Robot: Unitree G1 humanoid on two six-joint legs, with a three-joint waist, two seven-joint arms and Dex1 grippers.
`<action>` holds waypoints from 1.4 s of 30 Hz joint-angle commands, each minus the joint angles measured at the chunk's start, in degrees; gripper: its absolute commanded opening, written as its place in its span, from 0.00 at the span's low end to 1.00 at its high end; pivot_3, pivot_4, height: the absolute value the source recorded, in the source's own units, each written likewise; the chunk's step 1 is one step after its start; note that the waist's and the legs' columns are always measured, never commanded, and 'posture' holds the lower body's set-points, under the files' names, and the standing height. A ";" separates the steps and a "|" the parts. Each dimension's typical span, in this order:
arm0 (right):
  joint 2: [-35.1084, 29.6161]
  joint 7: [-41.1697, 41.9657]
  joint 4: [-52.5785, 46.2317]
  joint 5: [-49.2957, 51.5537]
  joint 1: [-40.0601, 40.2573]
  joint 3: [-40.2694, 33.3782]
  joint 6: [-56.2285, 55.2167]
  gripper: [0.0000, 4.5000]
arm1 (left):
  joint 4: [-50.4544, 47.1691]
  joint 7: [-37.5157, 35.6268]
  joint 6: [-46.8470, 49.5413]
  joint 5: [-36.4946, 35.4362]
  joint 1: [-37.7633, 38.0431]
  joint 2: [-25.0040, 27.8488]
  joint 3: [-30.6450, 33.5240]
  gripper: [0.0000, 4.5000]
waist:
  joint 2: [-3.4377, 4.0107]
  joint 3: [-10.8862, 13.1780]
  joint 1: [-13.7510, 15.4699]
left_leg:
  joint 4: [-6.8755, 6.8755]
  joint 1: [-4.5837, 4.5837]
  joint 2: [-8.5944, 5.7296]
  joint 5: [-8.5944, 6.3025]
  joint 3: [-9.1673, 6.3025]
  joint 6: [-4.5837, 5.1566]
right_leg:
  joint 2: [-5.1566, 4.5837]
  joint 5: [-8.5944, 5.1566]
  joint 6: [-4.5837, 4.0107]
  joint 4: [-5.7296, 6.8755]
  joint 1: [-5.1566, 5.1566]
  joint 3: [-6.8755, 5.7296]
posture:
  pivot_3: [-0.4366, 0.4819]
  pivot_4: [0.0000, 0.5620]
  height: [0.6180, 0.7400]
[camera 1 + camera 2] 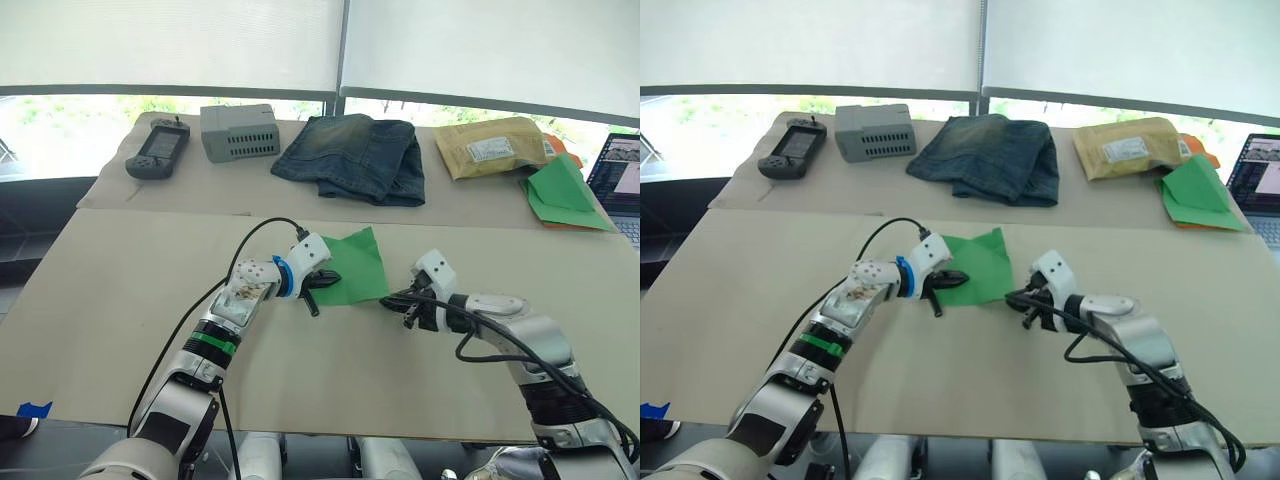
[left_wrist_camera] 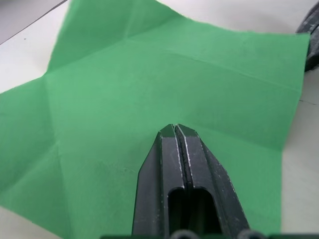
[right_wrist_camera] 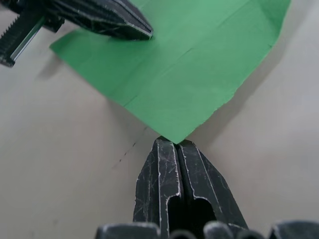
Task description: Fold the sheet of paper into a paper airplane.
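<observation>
While 2 grippers close, 1 sheet of paper (image 1: 355, 266) is creased

grippers: 2 – left gripper (image 1: 318, 287), right gripper (image 1: 397, 299), both w/ fingers pressed together
green sheets: 1 sheet of paper (image 1: 352, 266) betw. the 2 jaw pairs, creased
paper heaps: 1 green paper heap (image 1: 563, 192), orange under it, far beyond right jaws
jeans: 1 pair (image 1: 355, 155)
padded envelopes: 1 (image 1: 495, 146)
grey boxes: 1 (image 1: 239, 131)
handheld controllers: 1 (image 1: 158, 149)
laptops: 1 (image 1: 622, 182)
tables: 1 (image 1: 120, 300)
</observation>
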 commanded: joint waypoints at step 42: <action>12.34 3.64 24.94 -9.53 -15.11 10.69 -21.01 0.01 | -5.71 1.15 3.90 -0.48 2.99 3.53 3.74 0.00 | 0.02 -0.01 -0.56 | -0.03 0.05 0.04 0.00 0.00 0.00 | 0.02 0.03 -0.06 0.04 0.00 -0.01 | 0.48 0.27 1.00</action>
